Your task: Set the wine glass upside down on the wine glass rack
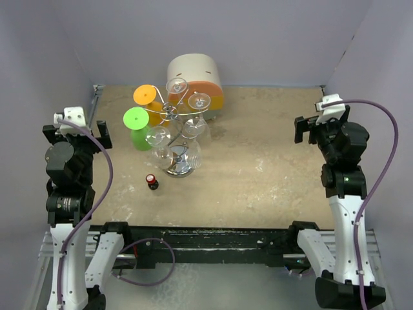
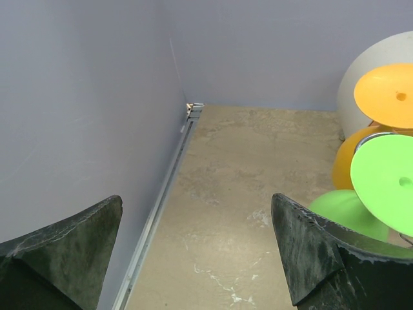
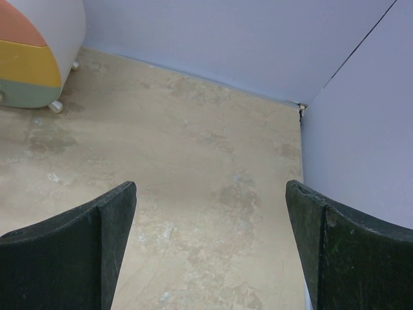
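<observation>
The silver wire wine glass rack (image 1: 171,113) stands on its round shiny base (image 1: 179,168) left of the table's middle. Several clear wine glasses (image 1: 195,126) hang on it upside down. A green wine glass (image 1: 137,120) and an orange wine glass (image 1: 145,95) are upside down at its left side; I cannot tell whether they hang or stand. The green wine glass (image 2: 386,188) and orange wine glass (image 2: 387,94) also show at the right of the left wrist view. My left gripper (image 1: 76,130) (image 2: 197,200) is open and empty by the left wall. My right gripper (image 1: 322,129) (image 3: 210,186) is open and empty, far right.
A round white-and-orange drum (image 1: 195,77) (image 3: 39,51) stands behind the rack. A small dark bottle with a red cap (image 1: 151,181) stands in front of the rack. Lilac walls close the left, back and right sides. A metal rail (image 2: 158,206) runs along the left wall.
</observation>
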Controlling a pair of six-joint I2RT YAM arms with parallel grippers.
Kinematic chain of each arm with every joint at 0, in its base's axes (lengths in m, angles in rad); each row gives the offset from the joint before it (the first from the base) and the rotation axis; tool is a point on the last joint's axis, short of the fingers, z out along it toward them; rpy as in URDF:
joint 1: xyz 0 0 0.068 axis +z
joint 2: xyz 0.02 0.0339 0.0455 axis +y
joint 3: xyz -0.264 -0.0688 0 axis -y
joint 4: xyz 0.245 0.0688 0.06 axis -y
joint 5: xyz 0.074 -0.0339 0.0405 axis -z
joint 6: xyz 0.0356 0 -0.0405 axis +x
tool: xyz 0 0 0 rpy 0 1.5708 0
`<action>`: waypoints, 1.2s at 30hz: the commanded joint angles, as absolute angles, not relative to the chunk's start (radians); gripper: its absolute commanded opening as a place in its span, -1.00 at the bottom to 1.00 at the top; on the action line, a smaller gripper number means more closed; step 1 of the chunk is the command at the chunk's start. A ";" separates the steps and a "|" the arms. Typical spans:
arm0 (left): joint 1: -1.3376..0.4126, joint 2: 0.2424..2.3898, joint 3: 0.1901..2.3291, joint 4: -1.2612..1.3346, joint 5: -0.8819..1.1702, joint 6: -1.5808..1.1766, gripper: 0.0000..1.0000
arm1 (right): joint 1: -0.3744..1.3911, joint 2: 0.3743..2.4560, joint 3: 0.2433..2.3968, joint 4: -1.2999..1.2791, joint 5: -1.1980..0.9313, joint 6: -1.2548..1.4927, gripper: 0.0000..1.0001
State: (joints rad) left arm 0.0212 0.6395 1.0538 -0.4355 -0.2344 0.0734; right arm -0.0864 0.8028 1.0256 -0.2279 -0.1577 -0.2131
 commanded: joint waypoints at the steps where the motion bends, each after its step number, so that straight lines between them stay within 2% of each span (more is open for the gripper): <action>1: 0.042 0.609 1.053 -0.402 -0.225 0.072 0.98 | -0.093 0.774 1.028 -0.192 -0.177 -0.218 1.00; 13: 0.049 0.588 1.028 -0.399 -0.158 0.092 0.98 | -0.098 0.736 1.015 -0.192 -0.167 -0.216 1.00; 36: 0.048 0.596 1.035 -0.406 -0.172 0.088 0.98 | -0.100 0.744 1.015 -0.220 -0.174 -0.221 1.00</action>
State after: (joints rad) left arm 0.0391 0.5953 1.0279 -0.4358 -0.1814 0.0750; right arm -0.0940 0.7460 1.0111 -0.2420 -0.1604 -0.2131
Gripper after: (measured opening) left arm 0.991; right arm 0.998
